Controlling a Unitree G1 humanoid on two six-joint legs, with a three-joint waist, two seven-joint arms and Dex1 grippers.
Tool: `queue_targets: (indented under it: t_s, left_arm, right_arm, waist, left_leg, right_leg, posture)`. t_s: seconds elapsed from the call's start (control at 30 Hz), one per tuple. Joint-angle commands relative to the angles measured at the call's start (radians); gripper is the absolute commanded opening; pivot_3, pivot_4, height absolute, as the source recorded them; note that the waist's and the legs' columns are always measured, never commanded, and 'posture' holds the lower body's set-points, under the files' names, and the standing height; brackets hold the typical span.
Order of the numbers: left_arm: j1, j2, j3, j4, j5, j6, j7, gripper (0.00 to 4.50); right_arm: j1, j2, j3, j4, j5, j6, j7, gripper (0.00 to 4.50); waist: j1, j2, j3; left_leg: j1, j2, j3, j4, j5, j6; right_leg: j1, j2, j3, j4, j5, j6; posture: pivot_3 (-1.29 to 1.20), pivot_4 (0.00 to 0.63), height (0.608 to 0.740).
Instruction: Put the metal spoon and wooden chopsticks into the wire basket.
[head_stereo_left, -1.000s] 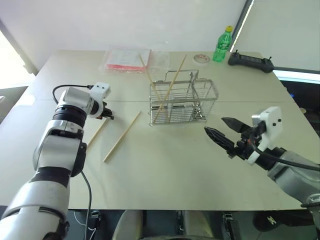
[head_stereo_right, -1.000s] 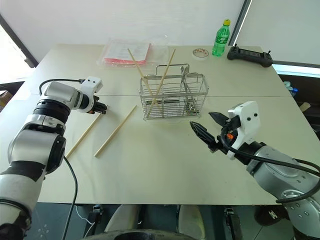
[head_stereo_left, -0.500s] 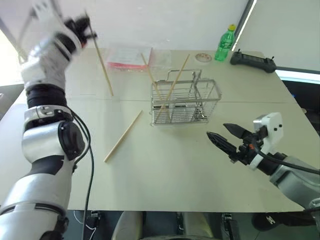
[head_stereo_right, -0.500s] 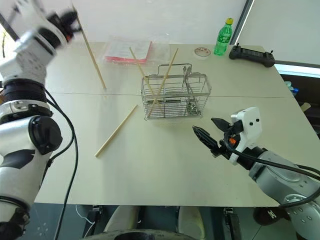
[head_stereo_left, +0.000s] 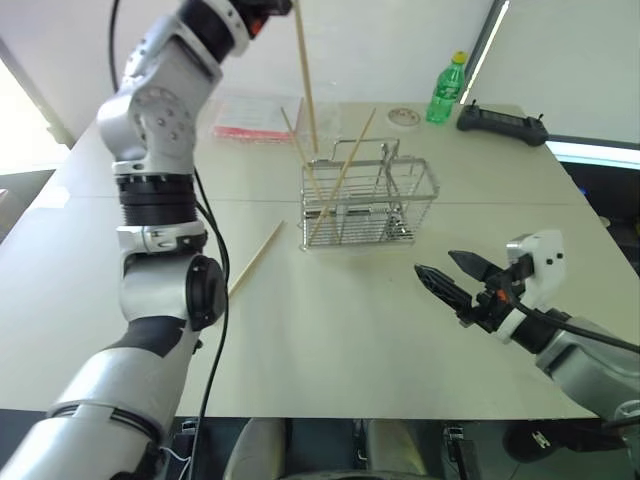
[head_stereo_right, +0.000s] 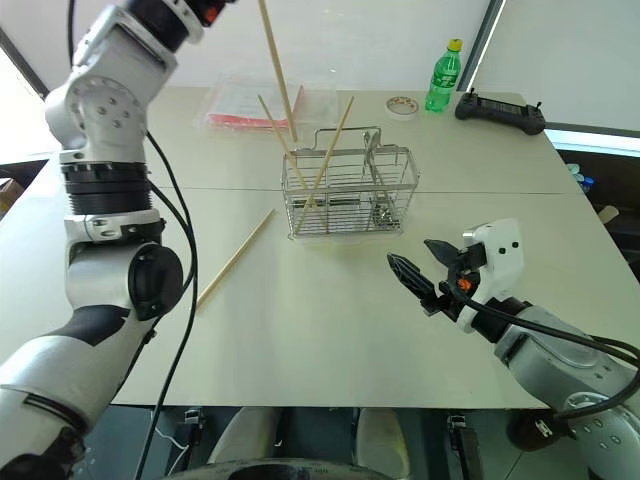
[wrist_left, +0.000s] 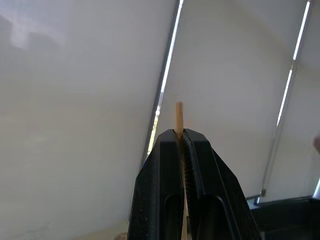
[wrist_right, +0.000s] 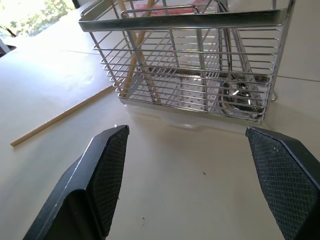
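No lettering can be read anywhere. The clear packet (head_stereo_right: 255, 104) at the far side of the counter (head_stereo_right: 330, 330) carries red print too small to make out, and the label on the green bottle (head_stereo_right: 444, 80) is likewise illegible.

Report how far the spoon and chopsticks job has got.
Done: two chopsticks lean crossed in the basket, and the spoon lies in its end compartment. In hand: the left gripper is shut on a third chopstick, held high above the basket. Left: drop that one in, then fetch the last chopstick from the table. The right gripper is open and empty.
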Motion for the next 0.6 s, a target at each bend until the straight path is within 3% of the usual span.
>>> queue_targets:
  t_s: [0.03, 0.33, 0.43, 0.6]
  left_arm:
    - [0.008, 0.004, -0.034, -0.035, 0.003, -0.023, -0.033, 0.07]
    - [0.102, -0.021, -0.135, -0.080, 0.046, -0.081, -0.094, 0.07]
    - [0.190, -0.065, -0.184, -0.162, 0.048, -0.077, -0.099, 1.05]
    - [0.205, -0.077, -0.176, -0.199, 0.031, -0.044, -0.070, 3.62]
  right_arm:
    - [0.021, 0.010, -0.037, -0.055, 0.004, -0.033, -0.021, 3.86]
    - [0.080, 0.020, -0.068, -0.089, 0.009, -0.073, -0.056, 3.86]
    - [0.082, 0.022, -0.071, -0.094, 0.012, -0.089, -0.064, 3.86]
    - [0.081, 0.008, -0.075, -0.093, 0.020, -0.094, -0.058, 3.86]
  waist:
    - [0.000, 0.000, 0.000]
    - [0.004, 0.001, 0.000]
    - [0.004, 0.001, -0.001]
    - [0.002, 0.001, -0.001]
  left_leg:
    - [0.000, 0.000, 0.000, 0.000, 0.000, 0.000]
    - [-0.001, 0.000, 0.000, 0.000, 0.000, 0.000]
    - [0.000, 0.001, 0.000, 0.000, 0.000, 0.000]
    - [-0.001, 0.000, 0.000, 0.000, 0.000, 0.000]
  right_leg:
    - [0.000, 0.000, 0.000, 0.000, 0.000, 0.000]
    - [0.000, 0.000, 0.000, 0.000, 0.000, 0.000]
    - [0.000, 0.000, 0.000, 0.000, 0.000, -0.001]
    - [0.000, 0.000, 0.000, -0.001, 0.000, -0.001]
  posture:
    - [0.00, 0.150, 0.734]
    - [0.00, 0.150, 0.734]
    - [0.00, 0.150, 0.734]
    - [0.00, 0.150, 0.734]
